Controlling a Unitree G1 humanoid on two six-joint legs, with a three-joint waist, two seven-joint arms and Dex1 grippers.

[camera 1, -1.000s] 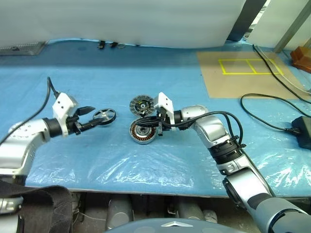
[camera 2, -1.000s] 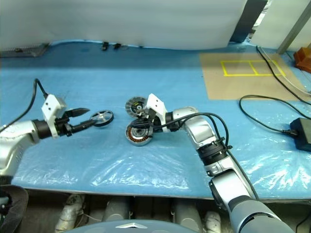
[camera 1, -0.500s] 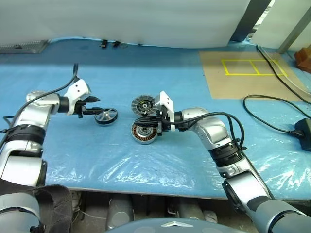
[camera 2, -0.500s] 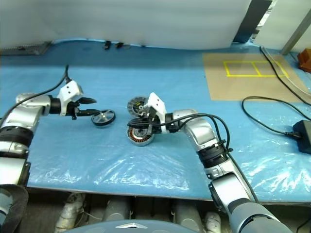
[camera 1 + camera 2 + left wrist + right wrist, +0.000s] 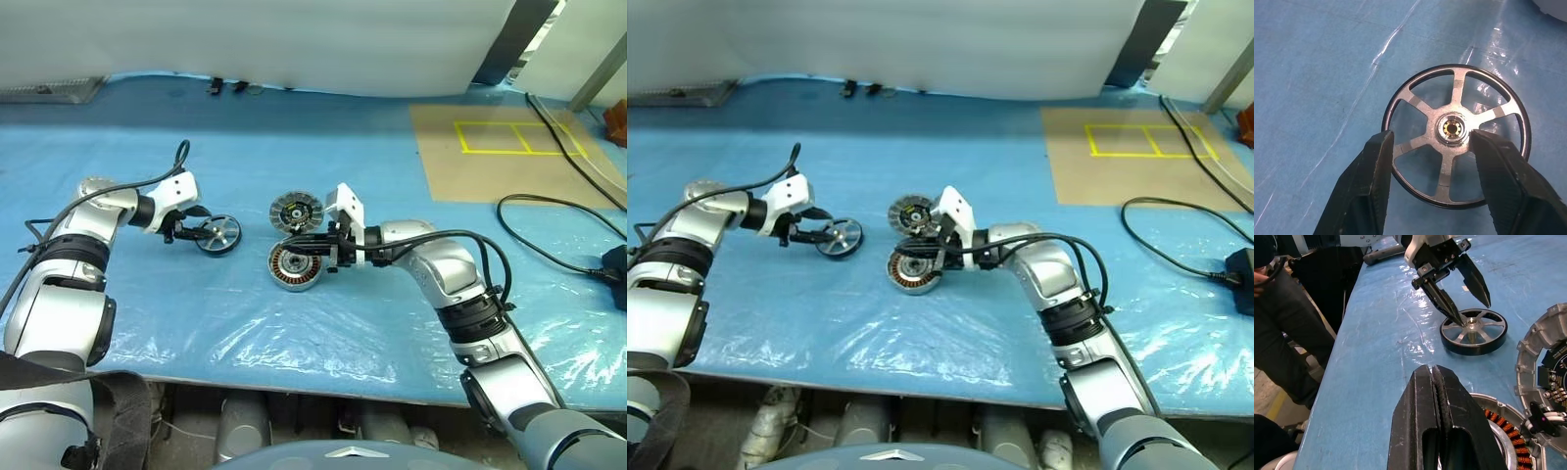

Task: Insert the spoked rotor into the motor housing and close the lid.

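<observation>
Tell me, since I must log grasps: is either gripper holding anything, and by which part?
Nothing is held. The left gripper stands open over the spoked rotor, fingers straddling its hub. The right gripper is shut, empty.

The left arm is stretched forward over the table and bent at the elbow, its wrist angled down and toward the centre. The left gripper point(image 5: 196, 225) is held with its two black fingers point(image 5: 1371, 191) spread apart. The right arm is reached forward and bent inward, its forearm laid across toward the left. The right gripper point(image 5: 1436, 396) is pressed fully together, its fingers touching along their length.
</observation>
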